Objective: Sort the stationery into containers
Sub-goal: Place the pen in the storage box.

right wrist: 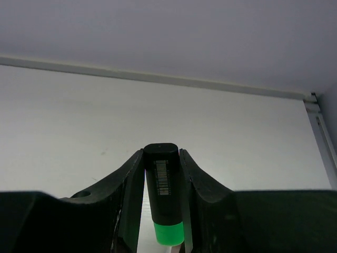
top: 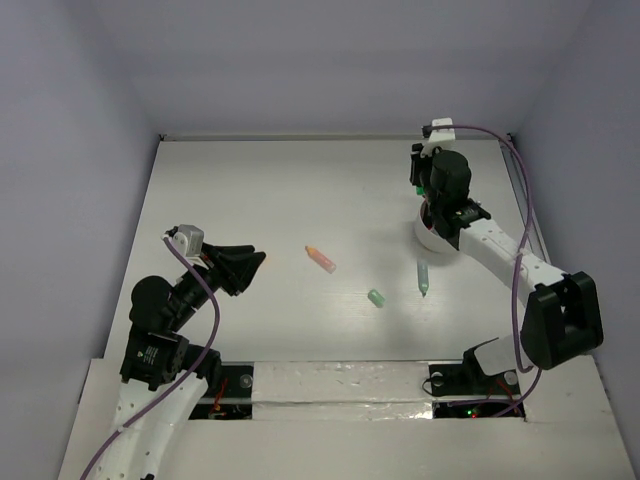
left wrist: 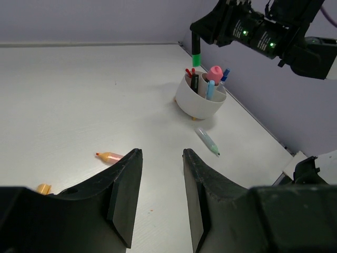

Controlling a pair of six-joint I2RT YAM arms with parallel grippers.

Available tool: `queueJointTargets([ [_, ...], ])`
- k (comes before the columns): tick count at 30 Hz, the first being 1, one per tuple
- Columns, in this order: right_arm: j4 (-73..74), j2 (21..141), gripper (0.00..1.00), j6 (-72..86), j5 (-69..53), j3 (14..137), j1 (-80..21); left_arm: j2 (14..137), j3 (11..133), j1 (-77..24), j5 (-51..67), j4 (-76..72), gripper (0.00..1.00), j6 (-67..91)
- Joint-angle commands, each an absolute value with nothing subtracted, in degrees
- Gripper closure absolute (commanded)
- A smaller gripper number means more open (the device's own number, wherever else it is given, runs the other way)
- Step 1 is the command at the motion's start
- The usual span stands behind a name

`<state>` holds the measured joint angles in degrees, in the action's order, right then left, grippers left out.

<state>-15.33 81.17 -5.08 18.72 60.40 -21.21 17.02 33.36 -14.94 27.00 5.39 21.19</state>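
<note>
Nearest, at five o'clock from the middle of the white table [top: 250, 190]: mint eraser [top: 376, 298], lying flat. Slightly farther, at four o'clock: mint marker [top: 424, 277], alone. At nine o'clock: left gripper [top: 245, 265], jaws a narrow gap apart, clasping nothing. Near the centre: pink-and-orange marker [top: 320, 258]. Farther, at three o'clock: round whitish cup [top: 432, 238] packed with upright pens and a pink-capped bottle [left wrist: 214, 74]. Above the cup: right gripper [top: 428, 185], clamped on a black-and-green marker [right wrist: 162, 184], held upright.
</note>
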Motion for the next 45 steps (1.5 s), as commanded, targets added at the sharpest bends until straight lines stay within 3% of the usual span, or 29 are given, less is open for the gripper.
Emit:
queueJointTargets([
  [1,-23.46,81.82,1.00,-2.37,21.80,58.63,-19.43,16.35,33.93,-14.77,28.12,2.20,0.67,21.36],
  [21,-30.59,75.59,1.00,-0.09,23.12,47.20,-18.37,16.44,33.84,-14.77,28.83,1.93,0.67,21.36],
  [45,-38.40,78.57,1.00,-1.41,25.75,39.03,-17.84,15.29,33.93,-14.77,29.00,1.93,0.67,21.18],
])
